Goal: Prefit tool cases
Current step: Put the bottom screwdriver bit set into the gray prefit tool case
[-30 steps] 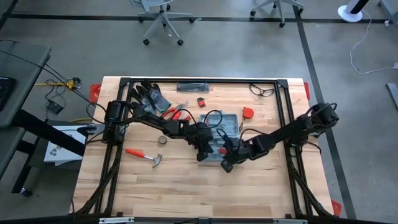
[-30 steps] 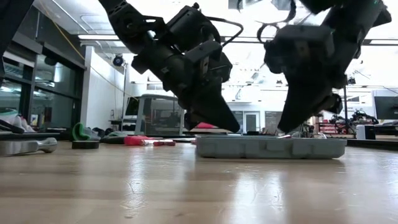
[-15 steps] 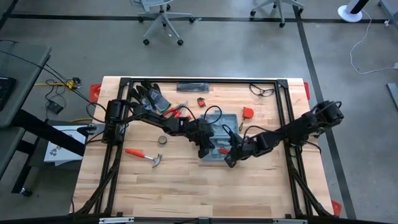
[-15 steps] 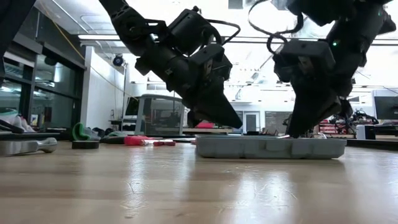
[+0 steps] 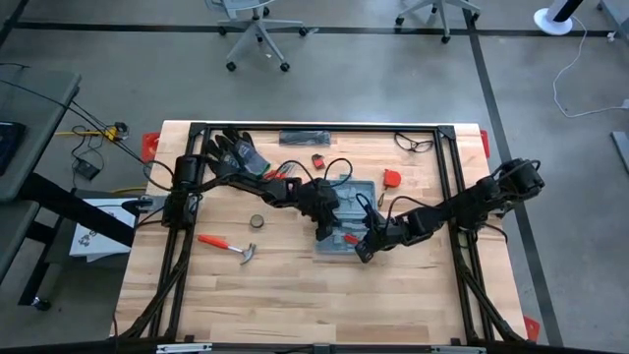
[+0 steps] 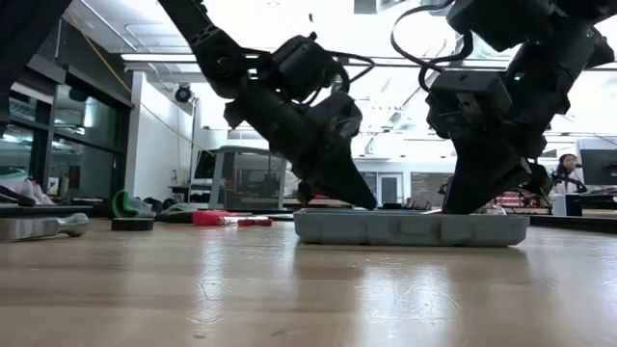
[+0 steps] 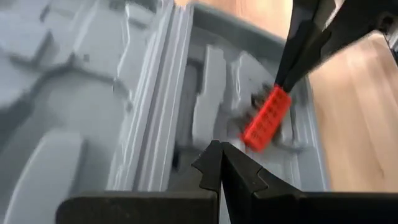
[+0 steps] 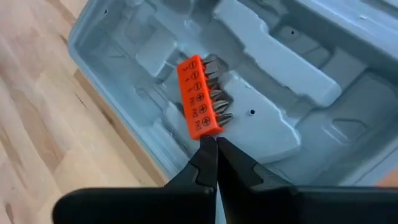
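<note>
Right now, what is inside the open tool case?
Inside the tool case: an orange bit holder in a moulded recess, at the right tool. Other visible recesses look empty; the arms cover some.

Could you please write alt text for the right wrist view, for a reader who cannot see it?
The right gripper, fingers shut, touches the end of an orange screwdriver-bit holder lying in a moulded recess of the open blue-grey tool case. The case rests on the light wooden table.
</note>
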